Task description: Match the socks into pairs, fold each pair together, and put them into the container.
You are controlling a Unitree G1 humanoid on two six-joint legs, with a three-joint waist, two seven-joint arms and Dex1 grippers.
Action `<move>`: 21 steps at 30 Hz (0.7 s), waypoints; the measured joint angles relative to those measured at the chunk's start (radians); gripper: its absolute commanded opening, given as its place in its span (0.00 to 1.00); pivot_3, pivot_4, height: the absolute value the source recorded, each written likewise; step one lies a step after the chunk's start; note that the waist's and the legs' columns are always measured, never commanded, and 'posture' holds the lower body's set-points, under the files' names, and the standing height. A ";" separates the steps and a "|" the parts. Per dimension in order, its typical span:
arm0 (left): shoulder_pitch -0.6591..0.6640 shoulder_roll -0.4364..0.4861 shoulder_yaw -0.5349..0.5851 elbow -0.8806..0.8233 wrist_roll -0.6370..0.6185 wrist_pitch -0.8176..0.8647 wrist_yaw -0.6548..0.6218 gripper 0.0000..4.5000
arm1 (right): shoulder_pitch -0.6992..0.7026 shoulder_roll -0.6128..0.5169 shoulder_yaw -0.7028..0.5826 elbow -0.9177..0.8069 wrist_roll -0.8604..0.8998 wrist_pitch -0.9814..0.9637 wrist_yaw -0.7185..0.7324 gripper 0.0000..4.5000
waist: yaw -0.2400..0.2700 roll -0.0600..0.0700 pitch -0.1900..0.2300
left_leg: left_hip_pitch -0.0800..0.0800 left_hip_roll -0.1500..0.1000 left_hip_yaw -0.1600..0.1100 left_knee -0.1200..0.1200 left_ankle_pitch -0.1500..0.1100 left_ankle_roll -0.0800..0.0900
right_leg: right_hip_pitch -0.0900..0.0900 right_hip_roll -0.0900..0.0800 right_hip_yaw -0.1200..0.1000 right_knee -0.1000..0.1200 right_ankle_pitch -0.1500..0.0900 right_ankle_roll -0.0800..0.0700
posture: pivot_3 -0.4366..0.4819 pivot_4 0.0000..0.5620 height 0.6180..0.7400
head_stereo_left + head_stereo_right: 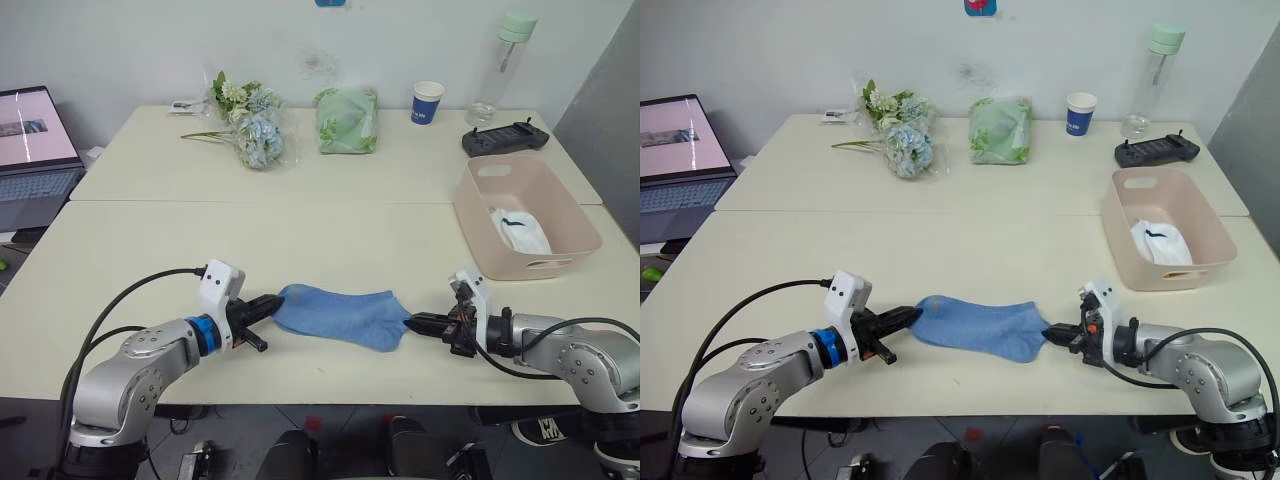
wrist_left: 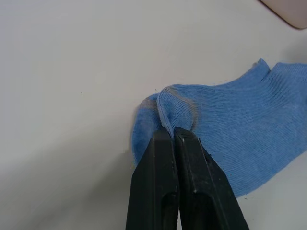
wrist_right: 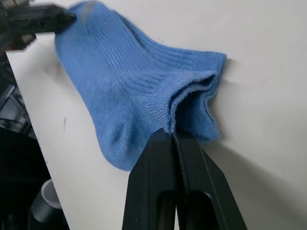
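Observation:
Light blue socks (image 1: 340,315) lie stretched flat near the table's front edge, one on top of the other as far as I can tell. My left gripper (image 1: 270,305) is shut on their toe end (image 2: 168,120). My right gripper (image 1: 415,322) is shut on the cuff end (image 3: 187,103). The pale pink container (image 1: 480,215) stands at the right, behind my right gripper. A white sock with a dark mark (image 1: 520,230) lies inside it.
At the back stand a flower bunch (image 1: 250,125), a green cloth bundle (image 1: 347,120), a blue-and-white paper cup (image 1: 427,102), a clear bottle (image 1: 503,65) and a black controller (image 1: 505,137). A laptop (image 1: 35,150) sits at the far left.

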 measured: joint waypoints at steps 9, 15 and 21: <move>0.041 -0.004 -0.001 -0.012 -0.006 -0.046 0.016 0.00 | -0.044 0.001 0.036 0.038 -0.051 -0.046 0.024 0.00 | -0.001 0.000 0.000 | 0.000 0.000 0.000 0.000 0.000 0.000 | 0.000 0.000 0.000 0.000 0.000 0.000 | 0.48 0.27 1.00; 0.071 -0.005 -0.004 -0.013 -0.008 -0.063 0.020 0.00 | -0.071 0.014 0.038 0.070 -0.086 -0.073 0.028 0.00 | 0.000 0.000 0.000 | 0.000 0.000 0.000 0.000 0.000 0.000 | 0.000 0.000 0.000 0.000 0.000 0.000 | 0.48 0.27 1.00; 0.100 -0.005 -0.004 -0.013 -0.004 -0.084 0.022 0.00 | -0.079 0.026 0.058 0.078 -0.097 -0.071 0.029 0.00 | 0.000 0.000 0.000 | 0.000 0.000 0.000 0.000 0.000 0.000 | 0.000 0.000 0.000 0.000 0.000 0.000 | 0.48 0.27 1.00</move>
